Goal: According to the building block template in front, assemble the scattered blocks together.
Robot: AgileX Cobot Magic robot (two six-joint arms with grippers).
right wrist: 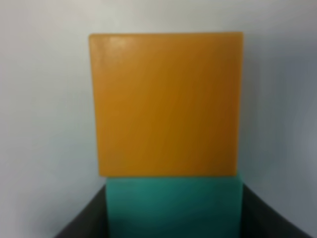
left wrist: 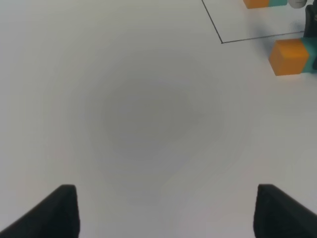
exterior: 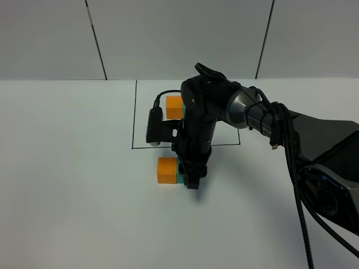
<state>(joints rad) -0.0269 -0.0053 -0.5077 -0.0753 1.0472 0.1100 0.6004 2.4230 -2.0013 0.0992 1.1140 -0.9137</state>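
Observation:
The loose orange cube [exterior: 166, 170] rests on the white table, touching the loose teal-green cube [exterior: 180, 174] on its right. My right gripper [exterior: 191, 180] points down and is shut on the teal cube. In the right wrist view the teal cube [right wrist: 173, 203] sits between the dark fingers [right wrist: 81, 224], flush against the orange cube [right wrist: 166, 104]. The template's orange cube [exterior: 174, 106] stands inside the black outline [exterior: 133, 126]; its teal cube is hidden behind the arm there but shows in the left wrist view [left wrist: 278, 2]. My left gripper [left wrist: 171, 213] is open and empty over bare table.
The right arm [exterior: 252, 115] reaches from the right across the outline. The left wrist view shows the loose orange cube [left wrist: 289, 57] and the outline's corner [left wrist: 221, 42] far off. Grey wall panels stand behind the table.

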